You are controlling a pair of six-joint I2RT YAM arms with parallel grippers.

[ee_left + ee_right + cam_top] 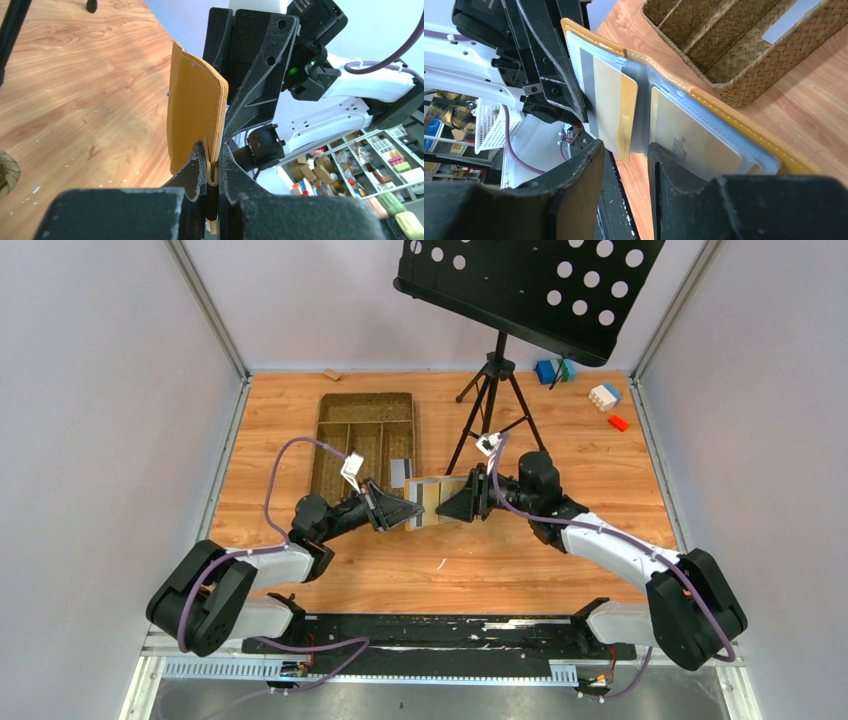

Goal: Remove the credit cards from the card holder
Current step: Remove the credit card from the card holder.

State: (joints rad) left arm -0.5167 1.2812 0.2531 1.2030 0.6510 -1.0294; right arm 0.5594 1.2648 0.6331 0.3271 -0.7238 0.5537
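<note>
Left hand (212,156) pinches card holder (192,100) edge; right hand (625,148) straddles credit card (611,95).

A brown woven tray (322,440) lies left of a tripod music stand (530,285) (coloured blocks (604,396) at back right).

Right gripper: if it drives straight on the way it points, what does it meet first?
The tan-gold card poking from the open card holder, which sits between the fingers of the right gripper. Behind it, probably the left gripper clamping the holder; depth is unclear.
</note>
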